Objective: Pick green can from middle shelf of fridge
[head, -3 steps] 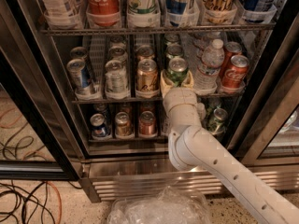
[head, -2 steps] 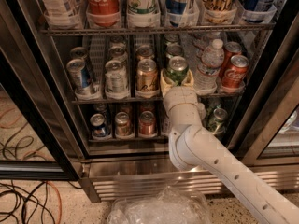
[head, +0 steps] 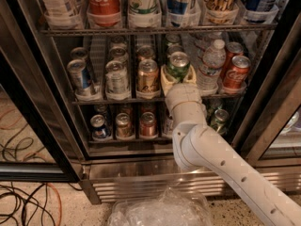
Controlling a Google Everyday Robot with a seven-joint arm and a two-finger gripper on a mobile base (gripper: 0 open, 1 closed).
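Observation:
The green can (head: 178,64), with a silver top, hangs at the front of its lane just above the middle shelf (head: 122,100) of the fridge (head: 28,107). My gripper (head: 178,75) reaches in from the lower right. Its cream fingers (head: 165,80) hug the can on both sides, shut on it. More cans stand behind it in the same lane. The white arm (head: 221,164) hides the shelf area below the can.
A gold-tan can (head: 148,76) stands just left of the green can and a water bottle (head: 211,66) just right, with red Coca-Cola cans (head: 235,72) beyond. The upper rack (head: 155,31) lies close above. Crumpled clear plastic (head: 160,211) and cables (head: 23,197) lie on the floor.
My gripper and the green can sit slightly higher than a second ago. The other cans and the shelf have not moved.

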